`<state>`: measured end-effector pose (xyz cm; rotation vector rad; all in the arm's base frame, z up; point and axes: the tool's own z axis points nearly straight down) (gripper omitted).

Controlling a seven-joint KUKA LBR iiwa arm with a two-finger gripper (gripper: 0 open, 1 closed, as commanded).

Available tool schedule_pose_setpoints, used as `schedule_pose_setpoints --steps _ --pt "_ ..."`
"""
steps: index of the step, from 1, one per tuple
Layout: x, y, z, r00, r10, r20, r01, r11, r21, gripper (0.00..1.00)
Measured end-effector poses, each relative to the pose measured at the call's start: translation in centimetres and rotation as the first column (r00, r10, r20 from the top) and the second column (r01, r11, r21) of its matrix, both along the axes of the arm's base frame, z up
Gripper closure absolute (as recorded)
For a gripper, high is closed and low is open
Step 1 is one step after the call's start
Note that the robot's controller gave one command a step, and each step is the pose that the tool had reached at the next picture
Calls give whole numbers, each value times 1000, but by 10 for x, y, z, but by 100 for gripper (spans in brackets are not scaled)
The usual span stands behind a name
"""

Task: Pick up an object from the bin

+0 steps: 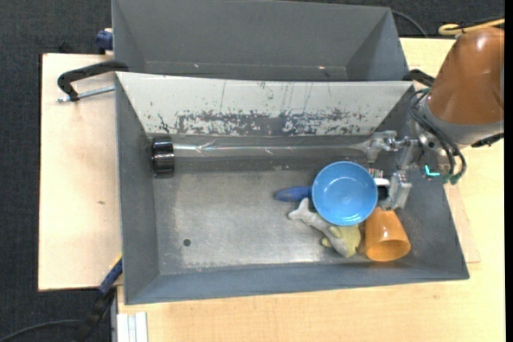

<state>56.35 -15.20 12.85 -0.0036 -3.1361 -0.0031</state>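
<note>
1. The claw (393, 187) is at the right side of the bin (224, 240), just beside a blue bowl (343, 193); I cannot tell if it is clenched.
2. The bowl rests near an orange cup (386, 236); I judge that the lifting is not yet done.

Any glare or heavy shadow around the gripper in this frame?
Camera view: back wall brightly lit, mild sheen on the floor; no hotspot on the blue bowl; gripper and orange cup sit by the darker right wall, both readable.
</note>
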Motion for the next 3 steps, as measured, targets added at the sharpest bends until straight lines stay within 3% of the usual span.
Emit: schedule_pose_setpoints --steps 1,2,3 --pt "-36 62 -59 993 115 8 -115 993 -1 0" --pt "-33 61 -55 993 113 16 -113 994 -3 100" --pt "-62 29 155 993 120 18 -119 993 -7 100"
